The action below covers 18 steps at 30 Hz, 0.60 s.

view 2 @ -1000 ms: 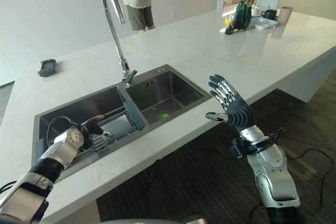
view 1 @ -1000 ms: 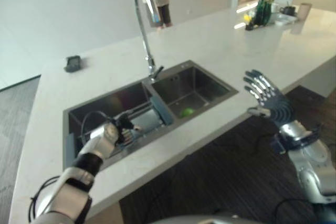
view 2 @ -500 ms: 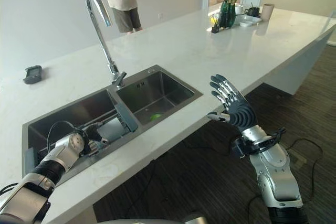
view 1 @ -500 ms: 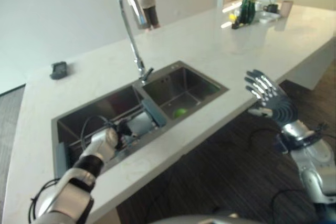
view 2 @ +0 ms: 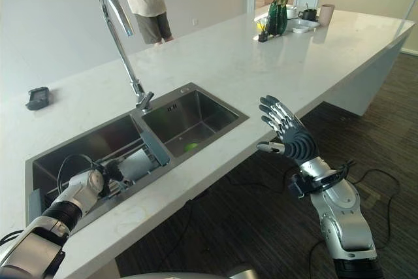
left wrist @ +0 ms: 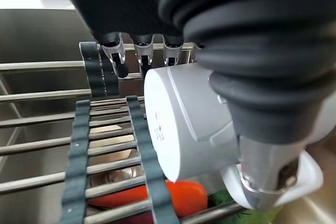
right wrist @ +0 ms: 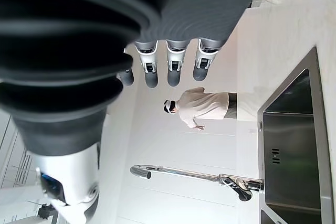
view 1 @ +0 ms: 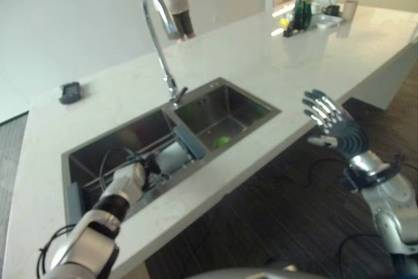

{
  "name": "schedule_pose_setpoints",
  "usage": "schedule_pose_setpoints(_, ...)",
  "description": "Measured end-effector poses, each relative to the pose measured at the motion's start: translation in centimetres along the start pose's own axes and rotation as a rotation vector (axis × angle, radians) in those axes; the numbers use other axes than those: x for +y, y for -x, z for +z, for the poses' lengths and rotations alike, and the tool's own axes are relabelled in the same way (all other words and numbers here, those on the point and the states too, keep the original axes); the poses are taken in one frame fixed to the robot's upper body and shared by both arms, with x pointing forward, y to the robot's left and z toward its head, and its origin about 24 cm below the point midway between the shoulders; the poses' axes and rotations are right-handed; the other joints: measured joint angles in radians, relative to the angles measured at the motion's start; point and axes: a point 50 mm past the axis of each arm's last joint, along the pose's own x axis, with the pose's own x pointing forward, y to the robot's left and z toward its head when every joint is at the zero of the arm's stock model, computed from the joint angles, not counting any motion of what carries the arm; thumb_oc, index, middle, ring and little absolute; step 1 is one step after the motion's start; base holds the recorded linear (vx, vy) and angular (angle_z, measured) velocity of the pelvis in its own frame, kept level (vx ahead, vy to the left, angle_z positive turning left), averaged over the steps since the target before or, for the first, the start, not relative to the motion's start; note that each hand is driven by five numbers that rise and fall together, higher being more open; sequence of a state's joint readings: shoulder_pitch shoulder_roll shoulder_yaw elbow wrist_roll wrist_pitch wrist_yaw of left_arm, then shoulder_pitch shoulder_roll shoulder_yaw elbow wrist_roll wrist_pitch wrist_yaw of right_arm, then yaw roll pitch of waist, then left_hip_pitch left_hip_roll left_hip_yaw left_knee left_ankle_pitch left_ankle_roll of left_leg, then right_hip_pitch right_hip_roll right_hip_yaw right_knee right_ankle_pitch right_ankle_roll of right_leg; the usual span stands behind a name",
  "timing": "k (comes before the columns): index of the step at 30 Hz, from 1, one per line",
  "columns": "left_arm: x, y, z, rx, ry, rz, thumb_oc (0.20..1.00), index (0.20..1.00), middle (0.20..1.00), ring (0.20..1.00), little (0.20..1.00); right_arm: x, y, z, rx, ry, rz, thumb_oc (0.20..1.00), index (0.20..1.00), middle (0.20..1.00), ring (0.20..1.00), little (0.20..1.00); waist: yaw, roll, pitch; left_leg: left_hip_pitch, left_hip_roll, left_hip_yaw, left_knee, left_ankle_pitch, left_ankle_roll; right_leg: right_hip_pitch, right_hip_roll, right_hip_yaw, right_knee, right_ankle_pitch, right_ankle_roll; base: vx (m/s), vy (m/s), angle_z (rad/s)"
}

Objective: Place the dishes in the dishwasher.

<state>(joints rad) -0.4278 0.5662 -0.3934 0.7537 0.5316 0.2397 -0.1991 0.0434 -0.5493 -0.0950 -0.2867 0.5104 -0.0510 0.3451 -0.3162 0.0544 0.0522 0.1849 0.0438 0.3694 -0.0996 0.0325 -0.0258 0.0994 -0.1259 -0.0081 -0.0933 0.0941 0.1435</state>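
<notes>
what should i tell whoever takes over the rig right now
Left hand: down in the sink's left basin, fingers open over a white cup lying on the rack.
Right hand: open, raised off the counter's front edge, holding nothing.
Sink: something small and green in the right basin; orange and green items under the rack.
Done: cup reached. Left: grip it, lift it out and load it; nothing is placed yet.
</notes>
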Motion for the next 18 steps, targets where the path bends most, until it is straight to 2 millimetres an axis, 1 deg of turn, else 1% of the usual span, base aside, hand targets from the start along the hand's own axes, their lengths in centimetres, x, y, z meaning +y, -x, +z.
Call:
schedule_pose_setpoints(6,-0.6,-0.14,-0.88,0.043,0.005,-0.023,1.0,1.0,1.0,1.0,1.0,0.07,0.04,-0.02,0.003,-0.002,0.01,1.0,1.0,1.0,1.0,1.0,-0.002,-0.001,0.001,0.0,0.0,0.001,0.0,-0.001,0.0,0.0,0.0,0.0,0.0,0.0,0.0,0.02,0.004,0.0)
schedule_pose_setpoints(15,-0.39,-0.15,-0.72,0.03,0.006,0.021,1.0,1.0,1.0,1.0,1.0,0.38,0.1,0.41,-0.003,0.001,0.021,1.0,1.0,1.0,1.0,1.0,-0.01,-0.004,0.003,0.002,-0.001,0.007,0.0,-0.002,0.0,-0.002,0.0,0.006,0.0,0.0,0.0,0.01,0.0,-0.02)
schedule_pose_setpoints(18,-0.33,-0.17,-0.63,0.015,0.009,0.043,1.0,1.0,1.0,1.0,1.0,0.33,0.3,0.29,0.004,0.0,0.016,1.0,1.0,1.0,1.0,1.0,-0.011,-0.007,0.004,0.01,0.001,0.025,0.0,-0.009,-0.003,-0.003,0.003,0.023,0.0,0.0,0.001,0.03,-0.002,-0.15)
